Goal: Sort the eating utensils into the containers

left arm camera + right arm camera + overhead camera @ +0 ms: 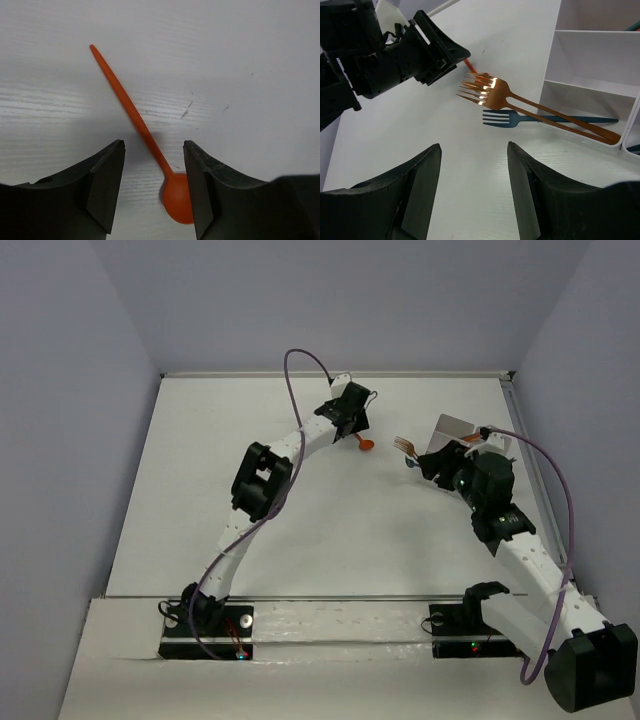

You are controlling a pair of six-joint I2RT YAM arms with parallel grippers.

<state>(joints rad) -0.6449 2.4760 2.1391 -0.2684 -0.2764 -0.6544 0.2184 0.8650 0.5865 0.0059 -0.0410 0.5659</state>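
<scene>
An orange spoon (140,126) lies flat on the table; its bowl shows in the top view (366,445). My left gripper (154,150) is open and straddles the spoon's neck, bowl beside the right finger. My right gripper (474,152) is open and empty above bare table, just short of the forks. Two copper-brown forks (496,92) and a teal fork (502,119) stick out of the white divided tray (592,52), tines toward the table. The tray sits at the right in the top view (455,427).
The left arm's black gripper (405,50) shows in the right wrist view, near the fork tines. A purple cable (300,355) loops above the left arm; another (560,490) runs along the right arm. The table's right edge rail (525,455) is close behind the tray.
</scene>
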